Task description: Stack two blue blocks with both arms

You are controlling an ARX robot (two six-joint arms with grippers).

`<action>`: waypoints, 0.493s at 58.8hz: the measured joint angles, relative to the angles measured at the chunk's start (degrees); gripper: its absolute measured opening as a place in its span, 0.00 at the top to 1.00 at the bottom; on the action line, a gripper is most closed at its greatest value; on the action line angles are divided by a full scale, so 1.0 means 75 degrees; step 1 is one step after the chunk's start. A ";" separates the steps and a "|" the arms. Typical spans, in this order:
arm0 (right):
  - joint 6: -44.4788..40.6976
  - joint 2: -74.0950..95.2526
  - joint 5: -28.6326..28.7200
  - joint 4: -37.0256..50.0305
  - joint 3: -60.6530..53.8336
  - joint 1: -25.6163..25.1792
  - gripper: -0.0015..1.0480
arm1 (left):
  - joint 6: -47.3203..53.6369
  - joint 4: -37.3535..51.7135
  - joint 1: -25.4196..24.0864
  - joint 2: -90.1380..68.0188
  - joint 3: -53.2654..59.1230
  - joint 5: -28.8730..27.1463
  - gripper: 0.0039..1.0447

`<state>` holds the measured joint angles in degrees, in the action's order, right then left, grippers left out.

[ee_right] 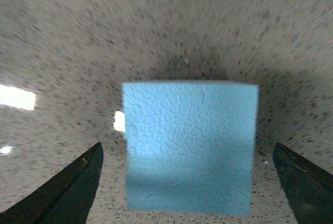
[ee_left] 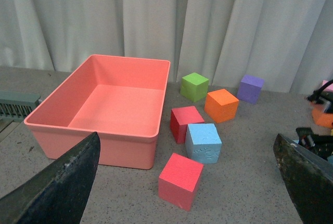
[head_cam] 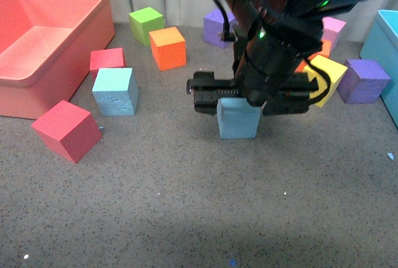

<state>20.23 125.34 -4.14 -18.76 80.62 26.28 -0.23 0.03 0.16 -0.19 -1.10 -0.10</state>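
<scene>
Right gripper (ee_right: 190, 180) hangs straight over one blue block (head_cam: 238, 120) near the middle of the counter (head_cam: 186, 206). Its jaws are spread wide, one finger on each side of the block and well clear of its faces. That wrist view is blurred, so I cannot tell whether the gripper touches the block's top. The block stands flat on the counter, alone.

Left gripper (ee_left: 184, 182) is also spread wide with nothing between its fingers, looking nearly level across the counter's left part.

The second blue block (head_cam: 115, 91) sits toward the left, near the long wall of the pink bin (head_cam: 37, 87). One red cube (head_cam: 107, 61) is just behind it, and another (head_cam: 67, 130) lies near it on the side toward the front edge. An orange cube (head_cam: 168, 47) and a green cube (head_cam: 146, 24) stand further back. A yellow cube (head_cam: 329, 72) and a purple cube (head_cam: 364, 80) lie toward the right edge.
</scene>
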 joint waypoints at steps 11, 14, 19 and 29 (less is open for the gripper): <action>-0.0711 -0.1533 -0.0262 0.1227 -0.0901 -0.0111 0.10 | 0.0000 0.0000 0.0000 0.0000 0.0000 0.0000 0.06; -0.1230 -0.1754 -0.1376 0.3270 -0.1781 -0.0128 0.18 | 0.0000 0.0000 0.0000 0.0000 0.0000 0.0000 0.06; -0.1982 -0.2011 -0.2241 0.6114 -0.3343 -0.0268 0.30 | 0.0000 0.0000 0.0000 0.0000 0.0000 0.0015 0.06; -0.2530 -0.3051 -0.1961 1.1010 -0.6035 -0.0956 0.57 | 0.0000 0.0000 0.0000 0.0000 0.0000 -0.0006 0.06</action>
<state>1.26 102.45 -18.85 63.81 35.35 19.11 -0.23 0.03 0.16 -0.19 -1.10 -0.14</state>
